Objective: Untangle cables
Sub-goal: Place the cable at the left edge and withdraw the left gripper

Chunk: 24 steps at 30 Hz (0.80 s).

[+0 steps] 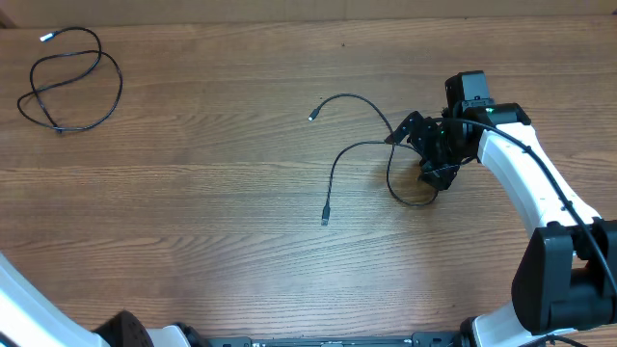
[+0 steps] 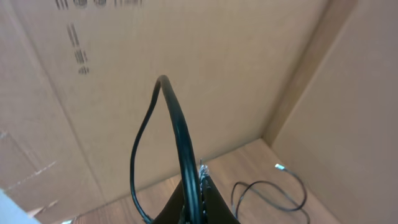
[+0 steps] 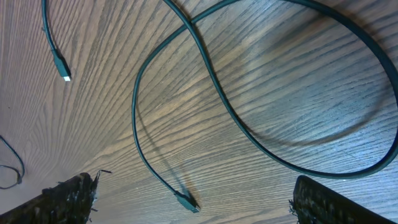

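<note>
Two cables lie on the bench (image 1: 193,241), well apart from each other. The coiled cable (image 1: 72,82) sits in a loose ring near the far-left corner, with a pale tip at its far side, and nothing else touches it. The looped cable (image 1: 359,146) lies to the right of the bench's middle. One of its plug ends points toward the left edge and the other toward the near edge, and its body swings round in a loop under the right arm.

In the right wrist view that cable crosses over itself once near the top of the picture. One plug lies between the right fingers (image 3: 68,196), which stand spread wide apart and hold nothing. They hover low over the wood, with the big loop on the right-hand side.

Of the left fingers (image 2: 198,199) only a dark mass shows at the bottom of the left wrist view. They are pressed together. That camera looks toward the coiled cable in its corner.

The step in hand appears to be carrying a held cable off to the left with the left gripper, with one cable probably already set aside. The next move calls for opening the left gripper to let its cable go. Later the right fingers should pinch a single strand, then draw it away so the crossing opens.
</note>
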Motion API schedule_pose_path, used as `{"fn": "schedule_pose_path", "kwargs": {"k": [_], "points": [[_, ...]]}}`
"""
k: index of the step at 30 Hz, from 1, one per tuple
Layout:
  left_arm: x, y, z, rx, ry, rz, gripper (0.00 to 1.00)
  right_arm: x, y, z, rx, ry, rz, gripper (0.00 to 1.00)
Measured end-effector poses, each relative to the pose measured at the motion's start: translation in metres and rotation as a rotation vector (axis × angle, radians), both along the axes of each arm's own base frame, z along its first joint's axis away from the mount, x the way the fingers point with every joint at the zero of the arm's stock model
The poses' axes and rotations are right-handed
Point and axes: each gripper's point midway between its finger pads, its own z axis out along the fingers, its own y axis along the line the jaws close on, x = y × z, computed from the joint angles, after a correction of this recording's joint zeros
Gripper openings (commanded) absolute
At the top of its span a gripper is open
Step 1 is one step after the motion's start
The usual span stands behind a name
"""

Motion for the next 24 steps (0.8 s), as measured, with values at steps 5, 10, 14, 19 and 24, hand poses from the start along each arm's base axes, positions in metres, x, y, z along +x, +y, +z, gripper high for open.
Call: {"fn": "schedule_pose_path", "kwargs": {"k": [5, 10, 14, 19, 24], "points": [[0.02, 0.037, -0.038, -0.085, 0.059, 0.007, 0.04, 0.0, 0.0, 0.0, 0.0, 0.001, 0.0, 1.0], [0.04, 0.066, -0.078, -0.164, 0.123, 0.008, 0.04, 0.0, 0.0, 0.0, 0.0, 0.0, 0.0, 1.0], [0.049, 0.082, -0.116, -0.243, 0.194, 0.011, 0.04, 0.002, 0.0, 0.0, 0.001, -0.007, 0.0, 1.0], [0.057, 0.088, -0.158, -0.345, 0.264, 0.021, 0.04, 0.004, 0.0, 0.001, 0.002, -0.018, 0.0, 1.0], [0.065, 0.098, -0.232, -0.548, 0.327, 0.106, 0.04, 0.005, -0.001, 0.001, -0.009, -0.023, -0.003, 1.0]]}}
